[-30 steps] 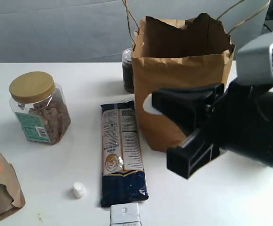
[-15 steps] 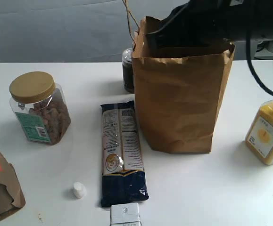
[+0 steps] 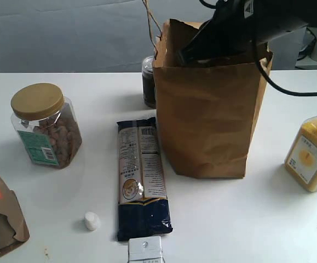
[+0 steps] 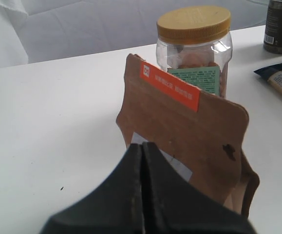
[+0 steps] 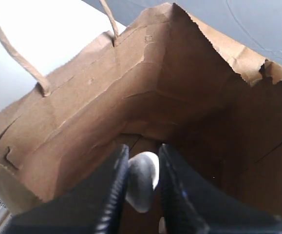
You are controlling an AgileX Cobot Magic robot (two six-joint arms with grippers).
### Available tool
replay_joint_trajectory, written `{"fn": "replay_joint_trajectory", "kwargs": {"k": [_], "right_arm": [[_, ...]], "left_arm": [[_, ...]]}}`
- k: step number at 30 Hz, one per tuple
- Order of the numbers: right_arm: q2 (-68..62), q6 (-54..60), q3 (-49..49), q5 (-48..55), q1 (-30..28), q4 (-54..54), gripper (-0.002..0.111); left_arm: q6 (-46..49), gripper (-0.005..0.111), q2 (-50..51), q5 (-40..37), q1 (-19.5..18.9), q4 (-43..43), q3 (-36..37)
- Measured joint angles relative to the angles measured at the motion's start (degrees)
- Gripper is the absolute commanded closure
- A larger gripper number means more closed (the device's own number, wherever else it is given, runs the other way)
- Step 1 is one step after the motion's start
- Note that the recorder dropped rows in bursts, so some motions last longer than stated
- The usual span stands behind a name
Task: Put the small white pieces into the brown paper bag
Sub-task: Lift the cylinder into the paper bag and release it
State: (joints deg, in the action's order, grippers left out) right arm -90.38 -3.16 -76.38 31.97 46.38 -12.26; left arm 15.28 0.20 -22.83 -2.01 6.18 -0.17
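The tall brown paper bag [image 3: 207, 118] stands upright at centre, and the right wrist view looks down into its open mouth [image 5: 179, 102]. My right gripper [image 5: 143, 156] hangs over that mouth, opening, with a small white piece [image 5: 141, 181] between its fingers. Another white piece [image 5: 161, 225] shows faintly deep inside the bag. In the exterior view the right arm [image 3: 229, 30] covers the bag's top rim. A third white piece [image 3: 92, 221] lies on the table near the front left. My left gripper [image 4: 142, 148] is shut with nothing in it, right in front of the small brown pouch [image 4: 189, 141].
A nut jar with a yellow lid [image 3: 46, 125] stands at left. A long blue packet [image 3: 142, 175] lies beside the bag. A dark jar [image 3: 148, 81] stands behind the bag, a yellow bottle [image 3: 312, 155] at right, a white box [image 3: 145, 250] at the front edge.
The right arm moved from in front of the bag to above its open top, carrying the white piece. The yellow bottle came into sight. Nothing on the table moved.
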Motion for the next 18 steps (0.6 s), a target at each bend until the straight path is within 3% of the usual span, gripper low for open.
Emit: {"fn": "replay_joint_trajectory", "kwargs": {"k": [3, 13, 18], "right_arm": [[0.0, -1.9, 0.0, 0.0, 0.0, -0.2, 0.055], [0.0, -5.9, 0.0, 0.0, 0.0, -2.8, 0.059], [0.9, -8.8, 0.0, 0.0, 0.0, -4.9, 0.043]], "left_arm": [[0.0, 0.107, 0.0, 0.0, 0.0, 0.0, 0.0], [0.0, 0.107, 0.0, 0.0, 0.0, 0.0, 0.0], [0.0, 0.107, 0.0, 0.0, 0.0, 0.0, 0.0]]}}
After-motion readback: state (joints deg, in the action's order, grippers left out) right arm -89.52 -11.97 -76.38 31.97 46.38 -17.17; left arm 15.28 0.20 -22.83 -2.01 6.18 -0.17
